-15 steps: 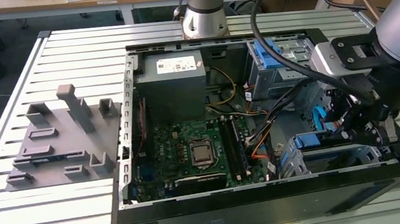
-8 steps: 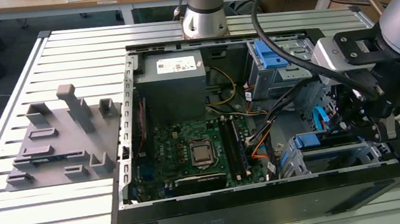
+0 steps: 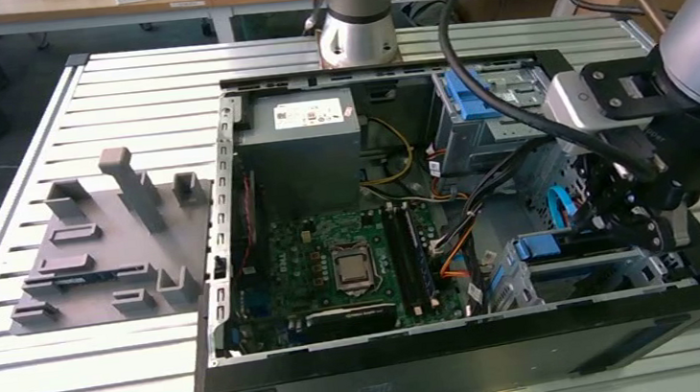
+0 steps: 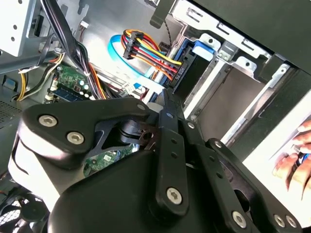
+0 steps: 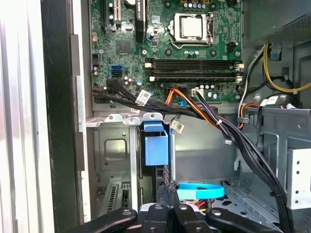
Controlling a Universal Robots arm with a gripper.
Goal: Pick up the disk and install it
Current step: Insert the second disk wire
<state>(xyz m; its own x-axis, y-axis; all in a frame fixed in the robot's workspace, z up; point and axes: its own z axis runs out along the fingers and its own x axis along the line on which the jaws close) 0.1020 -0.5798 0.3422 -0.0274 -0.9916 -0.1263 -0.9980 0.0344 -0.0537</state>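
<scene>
The disk sits edge-on in the lower drive cage of the open computer case, at the exterior view's right. Its blue carrier faces the motherboard, and in the second wrist view the disk has coloured power wires plugged into it. My gripper hangs over that cage. Its fingers are shut, and the gripper is at the disk's dark edge in the first wrist view. In the second wrist view the gripper ends just short of the disk. Whether it touches the disk I cannot tell.
A grey power-supply box and the green motherboard fill the case's middle. An upper cage with a blue latch stands behind. Black cable bundles and a light-blue flat cable cross near the cage. A grey fixture lies on the table. A person's hand is outside the case.
</scene>
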